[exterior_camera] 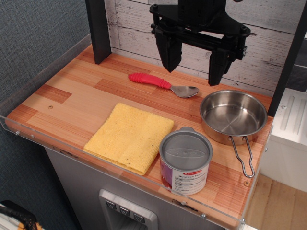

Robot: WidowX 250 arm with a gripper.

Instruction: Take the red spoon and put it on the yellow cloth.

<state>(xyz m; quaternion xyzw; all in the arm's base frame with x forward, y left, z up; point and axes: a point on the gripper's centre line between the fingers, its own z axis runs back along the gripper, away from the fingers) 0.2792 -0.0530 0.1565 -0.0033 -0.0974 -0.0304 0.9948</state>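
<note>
The red spoon [160, 83] lies flat on the wooden table toward the back, its ribbed red handle pointing left and its silver bowl pointing right. The yellow cloth [129, 137] lies flat at the front middle of the table, apart from the spoon. My black gripper [194, 71] hangs open above the back of the table, over and a little right of the spoon's bowl, holding nothing.
A steel pan [233, 116] with a wire handle sits at the right. A tin can [185, 162] stands at the front, touching the cloth's right edge. A clear rim [120, 173] borders the table. A black post [99, 29] stands at the back left.
</note>
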